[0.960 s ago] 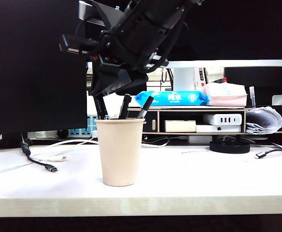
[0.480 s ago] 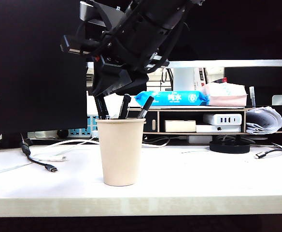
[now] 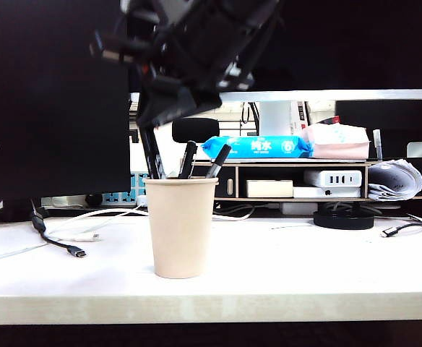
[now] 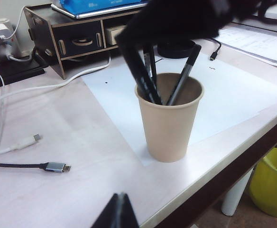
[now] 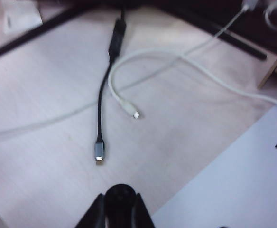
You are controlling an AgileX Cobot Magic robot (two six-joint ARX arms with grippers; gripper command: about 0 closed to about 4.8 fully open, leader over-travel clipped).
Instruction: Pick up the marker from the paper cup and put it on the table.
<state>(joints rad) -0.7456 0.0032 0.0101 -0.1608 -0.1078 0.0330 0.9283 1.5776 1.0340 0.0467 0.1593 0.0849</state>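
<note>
In the exterior view the right gripper hangs at upper left of centre, blurred, above the paper cup on the table. In the right wrist view its fingers clamp a round black end, the marker; in the left wrist view the marker's lower part sits inside the cup beside 2 pens. The left gripper shows at bottom centre, fingers together on nothing.
</note>
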